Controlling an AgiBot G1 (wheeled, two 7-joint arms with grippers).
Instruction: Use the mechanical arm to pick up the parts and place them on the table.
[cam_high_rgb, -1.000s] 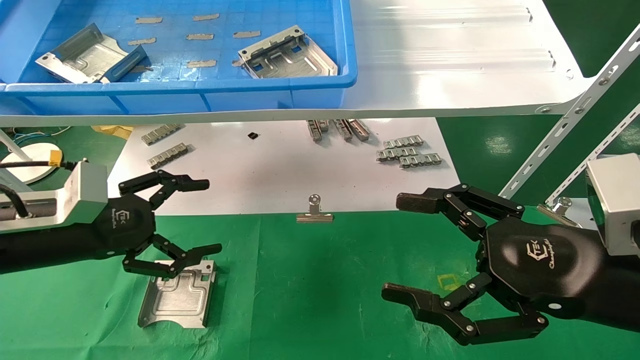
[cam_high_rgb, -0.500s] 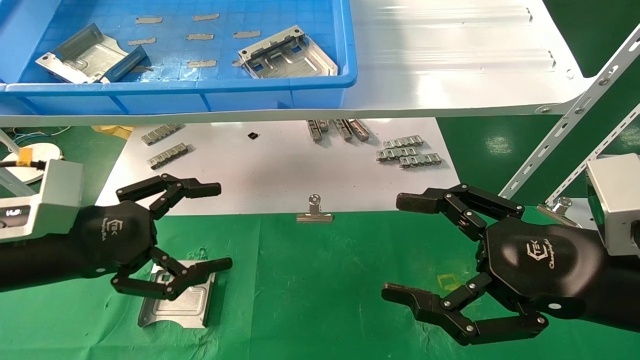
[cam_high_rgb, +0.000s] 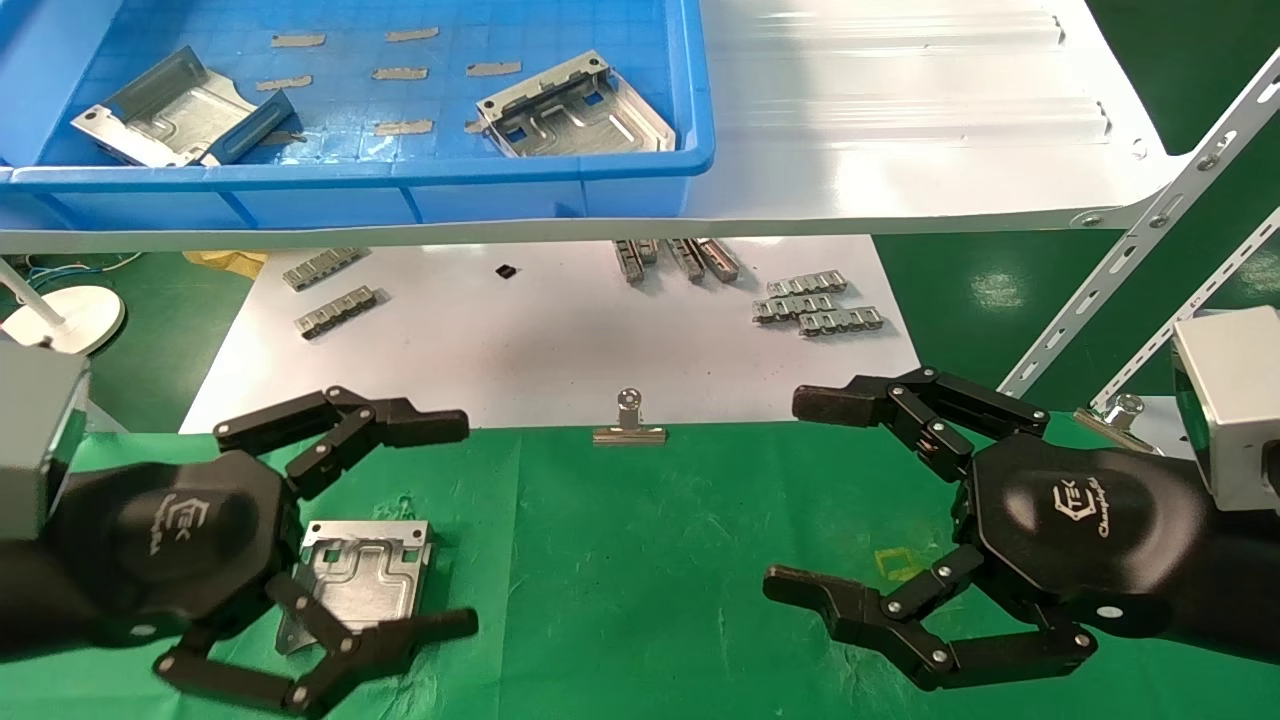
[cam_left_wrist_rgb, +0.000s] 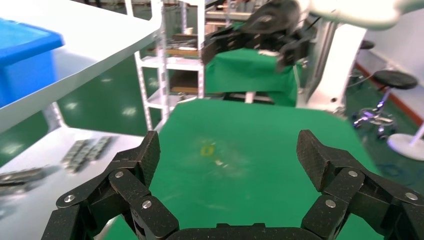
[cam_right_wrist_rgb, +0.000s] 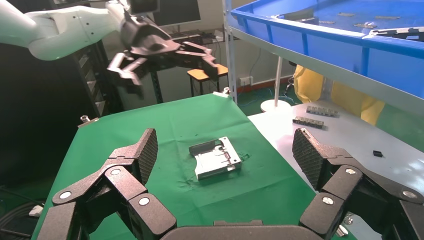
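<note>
My left claw (cam_high_rgb: 370, 530) hangs above the green bench (cam_high_rgb: 650, 560) with its fingers spread wide apart, holding nothing. Under it, one shiny metal part (cam_high_rgb: 360, 575) lies flat on the green cloth. One finger shows in front of its near edge, but I cannot tell if it touches. The right wrist view shows that part (cam_right_wrist_rgb: 217, 159) lying alone on the cloth, with the left claw (cam_right_wrist_rgb: 165, 52) up in the air well above it.

I think this part is done and set down. It looks thin, stiff and light, and smooth enough to slip. The folded rim with the slots looks like the best place to pinch, one finger on each side. The flat face gives the fingers nothing to hook.

Up on the white shelf (cam_high_rgb: 900, 130) sits the blue bin (cam_high_rgb: 560, 185). Two more parts wait inside it: one at the left end (cam_high_rgb: 170, 110), tipped up, and one near the right wall (cam_high_rgb: 575, 110). I judge those come next.

A silver clip (cam_high_rgb: 629, 425) rests at the edge of the white sheet (cam_high_rgb: 560, 340), between my two claws.

My right claw (cam_high_rgb: 850, 510) is parked over the bench at the right, fingers spread apart and empty.
</note>
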